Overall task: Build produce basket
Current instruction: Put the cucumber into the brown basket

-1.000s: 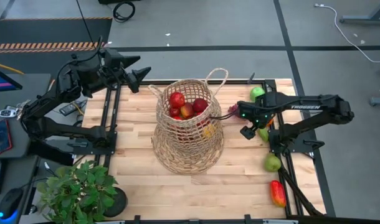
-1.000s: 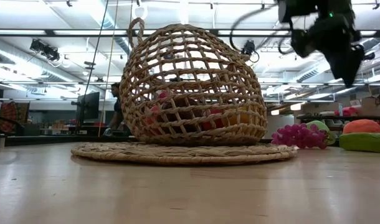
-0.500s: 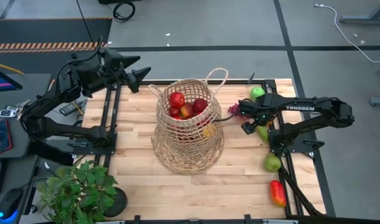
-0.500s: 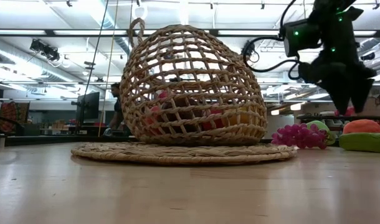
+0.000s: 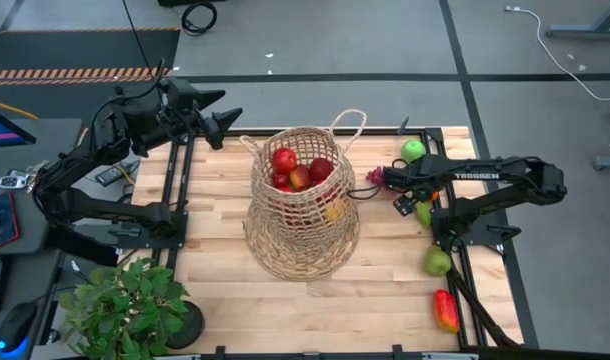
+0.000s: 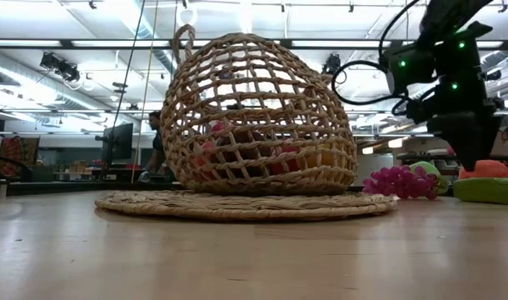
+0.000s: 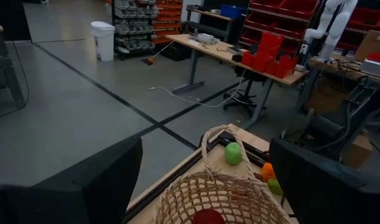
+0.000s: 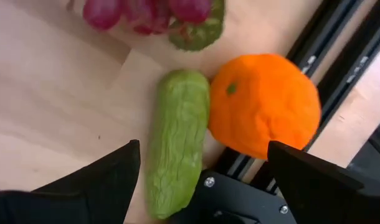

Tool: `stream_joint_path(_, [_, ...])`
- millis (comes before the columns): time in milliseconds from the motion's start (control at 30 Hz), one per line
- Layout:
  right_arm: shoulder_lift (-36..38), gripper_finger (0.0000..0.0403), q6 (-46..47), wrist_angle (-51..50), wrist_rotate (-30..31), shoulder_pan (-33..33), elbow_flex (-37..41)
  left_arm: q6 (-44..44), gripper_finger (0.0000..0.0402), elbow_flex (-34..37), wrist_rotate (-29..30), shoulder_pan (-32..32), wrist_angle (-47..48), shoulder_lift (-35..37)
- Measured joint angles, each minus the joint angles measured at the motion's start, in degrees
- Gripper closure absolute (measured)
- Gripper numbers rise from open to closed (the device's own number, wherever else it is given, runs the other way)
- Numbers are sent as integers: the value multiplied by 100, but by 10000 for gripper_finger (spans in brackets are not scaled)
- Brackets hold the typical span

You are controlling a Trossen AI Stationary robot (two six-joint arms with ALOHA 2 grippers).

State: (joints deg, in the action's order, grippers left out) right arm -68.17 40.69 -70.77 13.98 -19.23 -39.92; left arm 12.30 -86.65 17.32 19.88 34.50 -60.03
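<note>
Right tool [image 8: 199, 180] spread wide, empty, poised above green cucumber [image 8: 176, 140] beside orange [image 8: 265, 102]; left tool [image 7: 202, 186] likewise wide, holding nothing.

The tall tan open-weave wicker basket [image 5: 303, 205] stands mid-bench, holding small toy apples [image 5: 284, 160]; the purple toy grape bunch [image 5: 375, 176] lies toward the bench's right edge.
</note>
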Motion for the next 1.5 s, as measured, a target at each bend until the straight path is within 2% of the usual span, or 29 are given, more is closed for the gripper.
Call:
stream_joint_path(400, [-857, 49, -921, 369, -772, -120, 9, -7, 44, -2, 0, 0, -1, 0])
stream_joint_path(733, [-1546, 63, -1473, 844, -963, -120, 9, 11, 44, -2, 0, 0, -2, 0])
stream_joint_path(833, [-1697, 86, -1541, 951, -997, -117, 9, 13, 44, -2, 0, -1, 0, 0])
stream_joint_path(967, [-1809, 135, -1612, 1060, -1107, -117, 9, 18, 44, -1, 0, 0, -1, 0])
stream_joint_path(1233, [-1577, 234, -1649, 1096, -1669, -117, 8, 24, 44, -2, 0, 0, -2, 0])
stream_joint_path(1367, [-1247, 253, -1650, 906, -2005, -115, -150, 22, 44, -2, 1, -1, -33, 0])
stream_joint_path(1500, [-868, 247, -1698, 554, -2047, -117, -467, -9, 44, -2, 0, -2, -33, 0])
